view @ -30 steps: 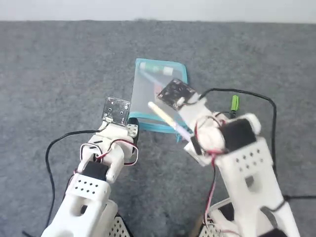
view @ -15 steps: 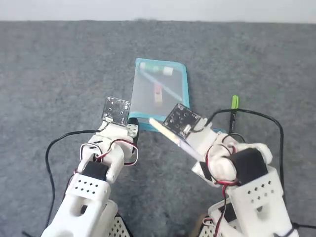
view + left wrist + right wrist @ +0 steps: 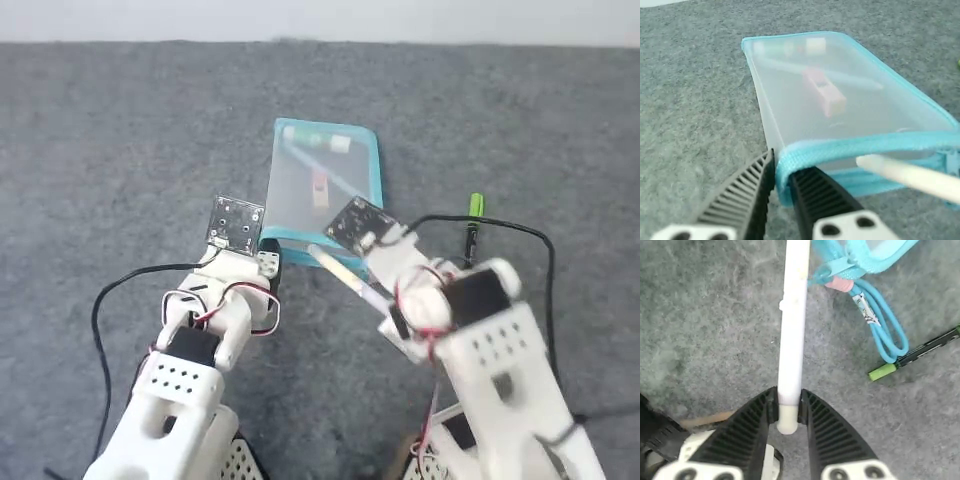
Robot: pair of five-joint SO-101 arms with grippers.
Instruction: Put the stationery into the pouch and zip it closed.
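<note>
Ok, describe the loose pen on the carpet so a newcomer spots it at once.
Start at the blue-edged clear pouch on the grey carpet. By its blue cord loop lies a thin pen. It is black with a green end, unlike the white pen in the right gripper.

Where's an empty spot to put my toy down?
Bare carpet lies left of the pouch and beyond its far edge. Right of the green pen is free too. It is crowded at the pouch's mouth, where the left end effector, right end effector and white pen meet.

Grey carpet [image 3: 120, 130], pale wall [image 3: 320, 20] behind.
</note>
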